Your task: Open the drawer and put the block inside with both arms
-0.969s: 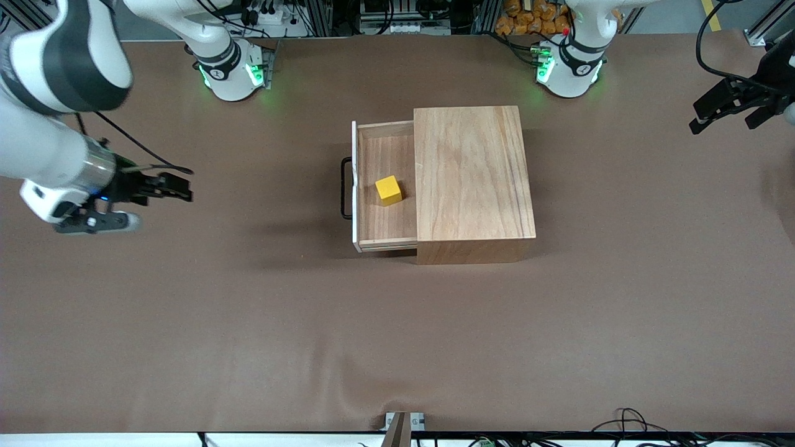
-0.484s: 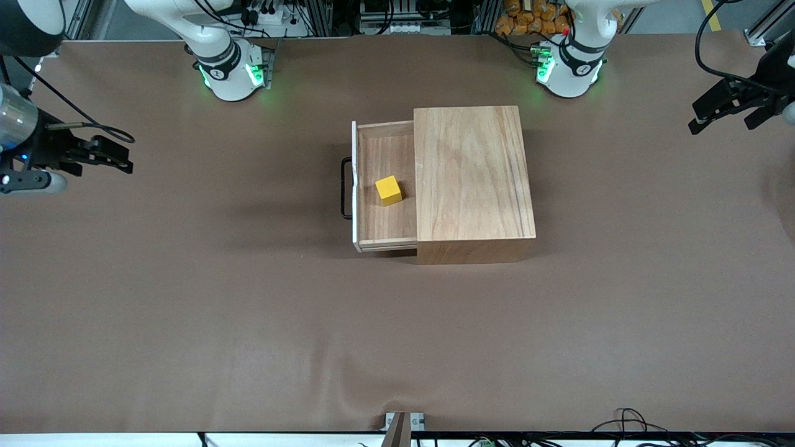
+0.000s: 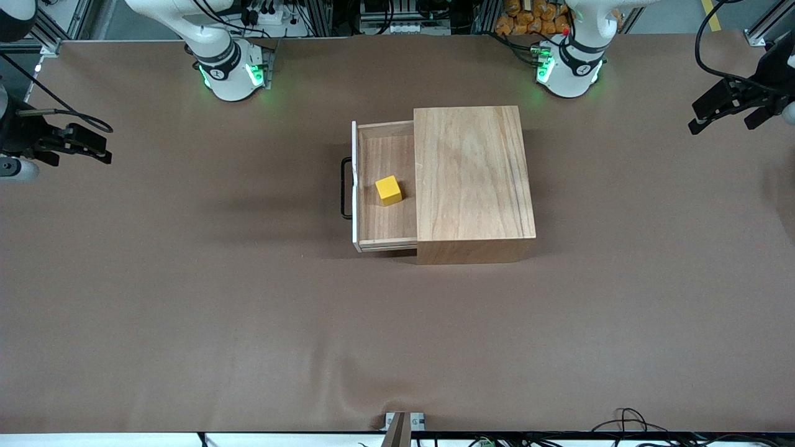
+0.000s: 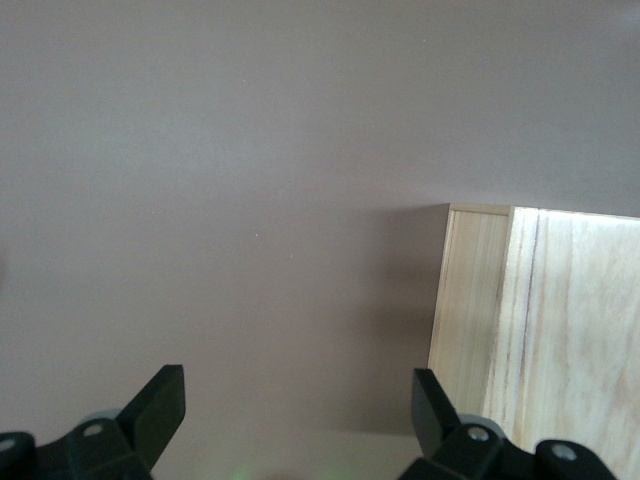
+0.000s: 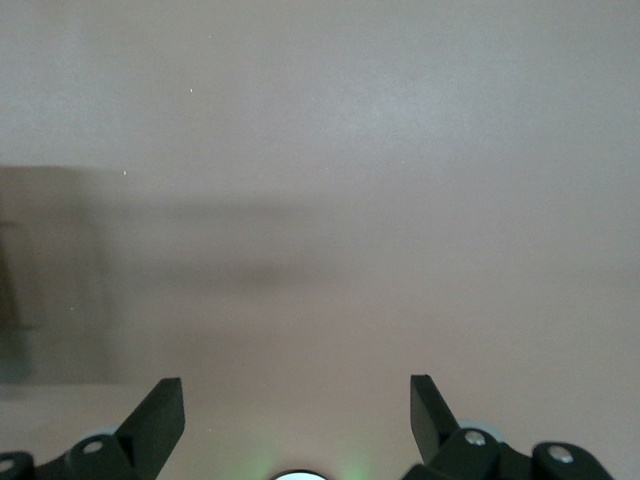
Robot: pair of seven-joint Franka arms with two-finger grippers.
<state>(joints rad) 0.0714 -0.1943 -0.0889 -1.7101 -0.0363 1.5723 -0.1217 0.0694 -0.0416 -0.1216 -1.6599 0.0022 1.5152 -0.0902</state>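
The drawer is pulled out of the wooden box, its white-edged front panel and black loop handle toward the right arm's end. The yellow block sits inside the drawer on its floor, apart from both grippers. My right gripper is open and empty over the table at the right arm's end; its wrist view shows only bare table. My left gripper is open and empty over the left arm's end; its wrist view shows a corner of the box.
The brown table carries only the wooden box in the middle. The two arm bases stand along the table's edge farthest from the front camera. Cables lie at the edge nearest the front camera.
My right arm has drawn back from the drawer toward its own end of the table and risen. The left arm, drawer and block have not moved.
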